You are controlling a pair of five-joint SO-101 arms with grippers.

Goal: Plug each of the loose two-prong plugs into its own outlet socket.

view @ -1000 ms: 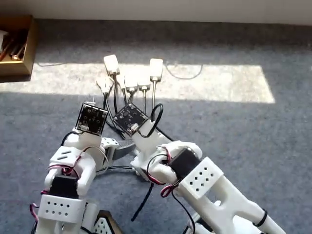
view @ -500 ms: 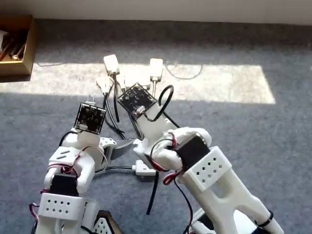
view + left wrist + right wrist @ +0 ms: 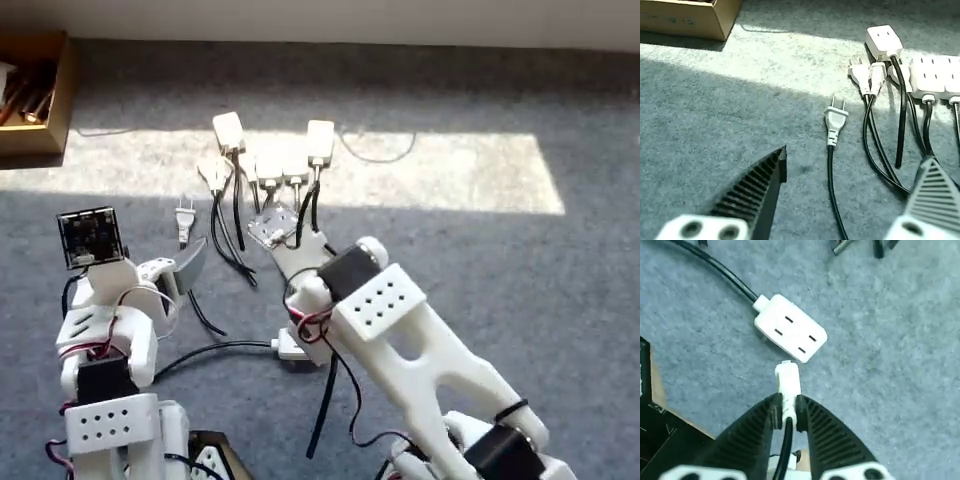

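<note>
Pinching a white plug [image 3: 787,382] across its moulded body, the right end effector [image 3: 786,407] holds it with the front end facing a white socket [image 3: 790,335], just short of the slots and not yet inserted. The socket is a small rounded block with two pairs of slots and a black cord [image 3: 725,275] leaving one corner. It lies flat on the grey carpet [image 3: 900,365].

The left end effector [image 3: 855,155] is spread wide and grips nothing. Ahead of it a loose plug [image 3: 835,117] lies flat on the carpet, prongs pointing away, with its black lead [image 3: 832,190] trailing back between the fingers.

Handling, as judged:
- Each plug looks light, rigid and smooth-sided, so it may twist in the grip.
- Take hold across the flat sides of the body, behind the prongs, never on the prongs or the lead.
- The lead is probably stiff enough to pull a plug off line.
- The socket is light and unanchored, so it will likely slide under insertion force and should be braced
</note>
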